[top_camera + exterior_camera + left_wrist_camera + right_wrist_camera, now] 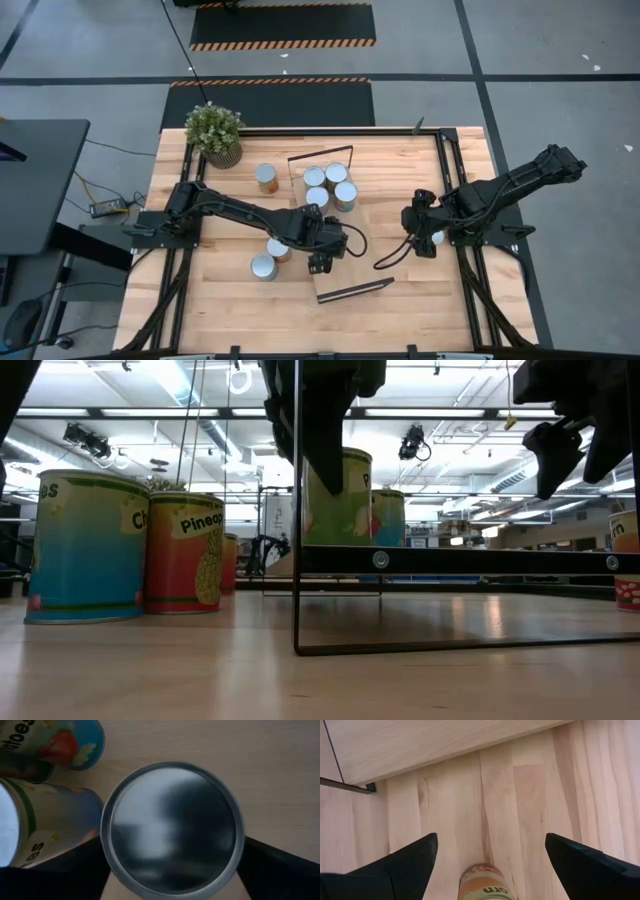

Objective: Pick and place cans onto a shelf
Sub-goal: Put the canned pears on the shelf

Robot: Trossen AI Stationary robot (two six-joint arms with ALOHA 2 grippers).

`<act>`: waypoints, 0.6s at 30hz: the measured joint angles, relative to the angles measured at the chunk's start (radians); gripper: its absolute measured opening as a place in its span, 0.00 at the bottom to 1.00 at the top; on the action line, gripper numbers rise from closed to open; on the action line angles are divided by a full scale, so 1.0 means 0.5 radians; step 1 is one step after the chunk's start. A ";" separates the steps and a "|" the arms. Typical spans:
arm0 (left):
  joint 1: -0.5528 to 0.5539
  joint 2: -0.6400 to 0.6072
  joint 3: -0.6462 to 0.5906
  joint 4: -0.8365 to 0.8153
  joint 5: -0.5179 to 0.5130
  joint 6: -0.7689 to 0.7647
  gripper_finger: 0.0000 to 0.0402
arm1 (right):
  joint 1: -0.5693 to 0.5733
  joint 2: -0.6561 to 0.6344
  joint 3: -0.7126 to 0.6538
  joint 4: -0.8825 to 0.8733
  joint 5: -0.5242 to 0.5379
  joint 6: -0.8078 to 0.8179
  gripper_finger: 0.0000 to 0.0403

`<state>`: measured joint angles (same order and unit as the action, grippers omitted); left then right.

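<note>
The shelf (pixel 335 240) is a light-wood board with a black wire frame at its far end (pixel 320 163) and its near end (pixel 352 291). Several cans (pixel 330 186) stand at its far end. My left gripper (pixel 320 262) is over the near part of the shelf, shut on a green-labelled can (pixel 172 827), which also shows in the low view (pixel 345 495). My right gripper (pixel 487 857) is open above a tan-labelled can (pixel 485 884) that stands on the table right of the shelf (pixel 438 238). Its fingers are wide apart and clear of the can. My left gripper has the can between its two fingers (pixel 87 862), one on each side of the can's wall just below the silvery top rim (pixel 106 851). The fingers point down from above. The can is upright; the shelf's front edge hides its bottom in the low view.
Two cans (pixel 270 258) stand on the table just left of my left gripper. Another can (pixel 266 178) and a potted plant (pixel 215 132) stand at the far left. Black cable (pixel 385 260) lies between the arms.
</note>
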<state>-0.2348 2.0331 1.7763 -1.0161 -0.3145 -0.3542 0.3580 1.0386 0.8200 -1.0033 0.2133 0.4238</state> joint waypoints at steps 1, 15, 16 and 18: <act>0.000 0.000 0.000 -0.001 0.000 0.001 0.97 | 0.000 0.000 0.000 0.000 -0.008 -0.004 0.94; -0.007 -0.052 0.159 -0.223 0.004 0.067 0.94 | 0.000 0.001 0.000 0.013 -0.028 -0.003 0.94; -0.011 -0.052 0.189 -0.241 0.000 0.061 0.94 | 0.000 0.001 0.000 0.015 -0.012 -0.007 0.94; -0.021 -0.052 0.255 -0.288 -0.007 0.057 0.94 | -0.001 0.001 0.000 0.017 0.004 -0.010 0.94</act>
<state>-0.2451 2.0072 1.9038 -1.1599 -0.3180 -0.3256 0.3576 1.0389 0.8200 -0.9947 0.2153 0.4187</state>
